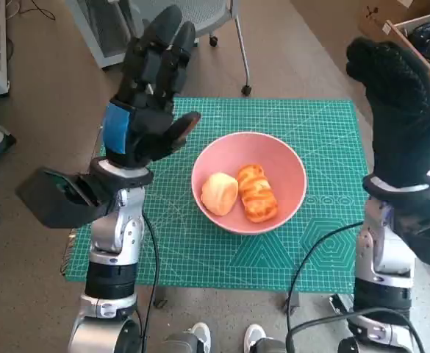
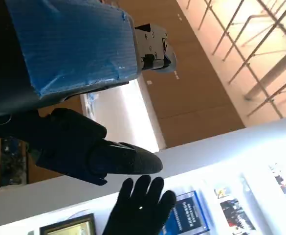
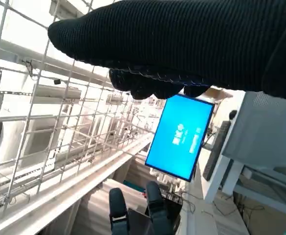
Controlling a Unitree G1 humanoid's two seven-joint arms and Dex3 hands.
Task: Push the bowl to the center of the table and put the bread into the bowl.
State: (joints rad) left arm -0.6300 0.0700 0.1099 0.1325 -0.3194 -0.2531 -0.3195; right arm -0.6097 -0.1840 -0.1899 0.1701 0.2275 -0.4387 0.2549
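Head view, nearest edge: two pale forearms rising from below, one at each side of a small table covered by a green gridded cutting mat. Between them, about mid-table, a pink round bowl resting on the mat. Inside it, two pieces of bread side by side and touching: a pale round bun toward the robot's left, a golden-brown glazed twisted roll toward its right. Both fully within the rim.

Left of the bowl and raised above the mat's left edge, the black left hand with blue tape across its back, fingers stretched out and apart, thumb angled toward the bowl, holding nothing. Not touching bowl or bread. Same hand in the left wrist view, pointed up at walls and ceiling.

At the right side, lifted well above the mat's right edge, the right hand in its black knitted glove, fingers extended upward, empty, clear of the bowl. Seen from behind in the right wrist view, against a wire grid and a bright blue screen.

Farther off, beyond the table: brown floor and the grey legs of a wheeled chair.
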